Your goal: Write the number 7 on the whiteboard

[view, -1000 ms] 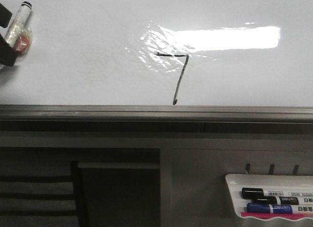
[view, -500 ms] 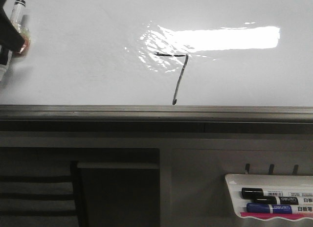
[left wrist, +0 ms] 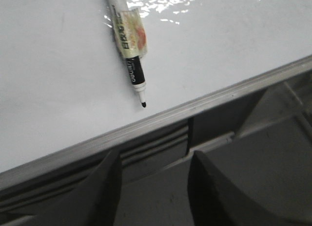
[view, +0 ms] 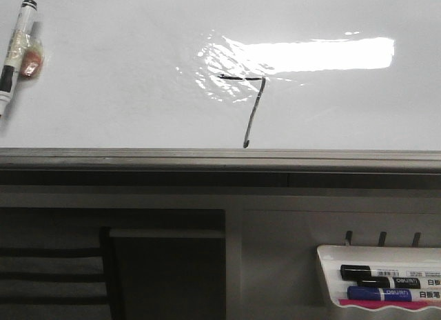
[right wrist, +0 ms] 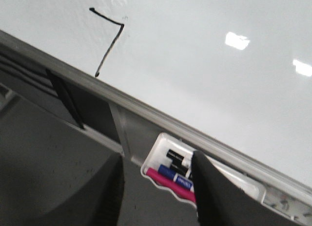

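Note:
The whiteboard (view: 124,78) lies flat with a bright rectangular glare and a grey edge rail (view: 220,156). A black number 7 (view: 252,106) is drawn on it under the glare; it also shows in the right wrist view (right wrist: 108,41). A white marker (view: 15,52) with tape round its barrel lies loose on the board at far left, uncapped, tip towards the rail (left wrist: 130,55). Neither gripper shows in the front view. My left gripper (left wrist: 152,160) is open and empty, off the board past the rail. My right gripper (right wrist: 157,162) is open and empty over the grey frame.
A small white tray (view: 377,285) hangs below the rail at the right, holding black, blue and pink markers; it also shows in the right wrist view (right wrist: 161,143). Dark slatted frame parts (view: 55,265) sit below the board at the left.
The left gripper, holding the marker at the far left a second ago, has let it go and drawn back out of the front view. The marker now lies on the board.

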{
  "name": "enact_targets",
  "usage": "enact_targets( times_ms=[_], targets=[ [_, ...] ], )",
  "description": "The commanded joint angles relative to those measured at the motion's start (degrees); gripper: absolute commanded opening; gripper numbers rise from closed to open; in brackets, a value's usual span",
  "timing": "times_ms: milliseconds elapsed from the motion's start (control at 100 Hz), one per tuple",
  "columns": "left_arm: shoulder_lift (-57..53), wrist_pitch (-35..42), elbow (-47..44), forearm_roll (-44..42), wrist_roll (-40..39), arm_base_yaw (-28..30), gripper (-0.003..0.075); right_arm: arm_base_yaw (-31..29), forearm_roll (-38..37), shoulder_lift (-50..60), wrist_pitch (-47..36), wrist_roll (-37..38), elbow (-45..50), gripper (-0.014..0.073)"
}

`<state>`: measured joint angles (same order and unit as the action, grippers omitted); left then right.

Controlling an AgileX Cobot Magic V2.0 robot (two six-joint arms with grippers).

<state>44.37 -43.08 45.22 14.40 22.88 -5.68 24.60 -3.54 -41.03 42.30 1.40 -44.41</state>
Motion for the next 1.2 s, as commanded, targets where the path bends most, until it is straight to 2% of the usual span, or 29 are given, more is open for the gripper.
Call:
enact_targets(
  times_ms=[0,70,150,210,300,750,830,860,910,1190],
  targets=[
    [-6.58,16.38,-5.82,1.96,-1.15,0.19,0.0196,-0.37,-1.46,4.70,-14.30,1.07,4.68,0.0232],
    [-11.54,29.54,-12.29,5.54,-1.15,0.19,0.0136,-0.37,-1.46,7.92,-22.40,1.07,9.38,0.0113],
    [-15.39,41.74,-19.34,10.01,-1.15,0.19,0.0069,-0.37,-1.46,10.45,-31.69,1.07,13.93,-0.0070],
    [-16.86,48.70,-23.18,10.26,-1.15,0.19,0.0024,-0.37,-1.46,11.67,-36.46,1.07,16.87,-0.0070],
    [-17.55,53.39,-28.14,10.26,-1.15,0.19,-0.0020,-0.37,-1.31,12.16,-37.10,1.07,19.44,-0.0070],
    [-18.66,53.38,-44.84,10.26,-1.15,0.08,-0.0020,-0.37,-1.31,12.16,-36.53,1.07,22.67,-0.0071],
    [-22.12,53.01,-47.45,10.26,-1.15,0.59,-0.0020,-0.37,-1.31,12.16,-36.53,1.07,22.67,-0.0071],
    [-23.60,48.31,-47.08,10.43,-1.33,0.72,-0.0020,-0.37,-1.31,12.16,-36.64,1.07,22.67,-0.0071],
    [-26.26,46.59,-46.85,11.13,-1.33,0.97,-0.0020,-0.37,-1.31,12.16,-36.64,1.07,22.67,-0.0071],
    [-39.65,45.27,-47.25,11.13,-0.77,1.31,-0.0020,-0.37,-1.31,12.16,-36.64,1.07,22.67,-0.0071]
  ],
)
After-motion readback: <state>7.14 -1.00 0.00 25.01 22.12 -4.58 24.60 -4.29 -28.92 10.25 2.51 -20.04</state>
